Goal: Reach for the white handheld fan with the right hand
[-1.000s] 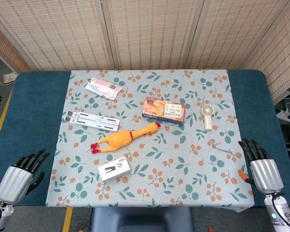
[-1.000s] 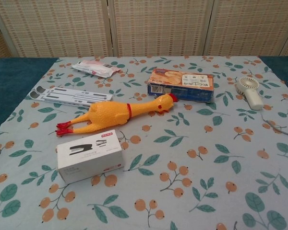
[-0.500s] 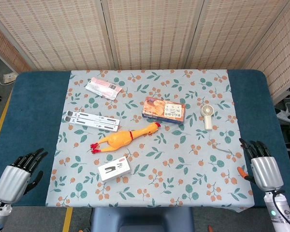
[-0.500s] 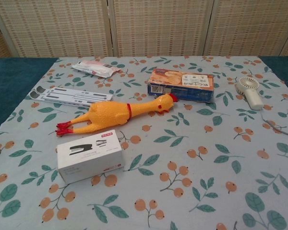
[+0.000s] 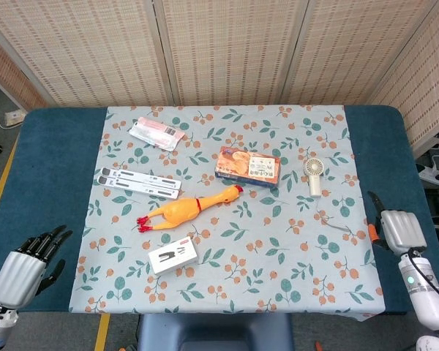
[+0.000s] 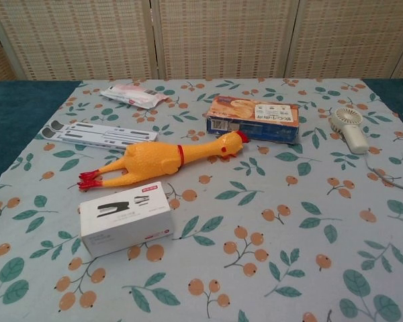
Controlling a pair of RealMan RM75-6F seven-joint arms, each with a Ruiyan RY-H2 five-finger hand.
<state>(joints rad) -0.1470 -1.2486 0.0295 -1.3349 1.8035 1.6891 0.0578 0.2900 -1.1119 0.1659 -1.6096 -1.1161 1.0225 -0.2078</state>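
Note:
The white handheld fan (image 5: 314, 175) lies flat on the floral cloth at the right, round head toward the far side; the chest view shows the fan (image 6: 348, 129) at its right edge. My right hand (image 5: 399, 229) hovers over the blue table margin, to the near right of the fan and well apart from it. It holds nothing, and only a dark fingertip and an orange thumb tip show past its silver back. My left hand (image 5: 28, 262) hangs at the near-left corner, fingers spread and empty. Neither hand appears in the chest view.
An orange-blue box (image 5: 247, 166) sits left of the fan. A rubber chicken (image 5: 189, 208), a white stapler box (image 5: 173, 255), a grey folded stand (image 5: 137, 182) and a pink packet (image 5: 156, 134) lie further left. A thin cord (image 5: 334, 221) lies near the fan.
My right hand has moved away from the near edge toward the far side along the table's right margin and tipped so its fingers look foreshortened. The left hand has not moved.

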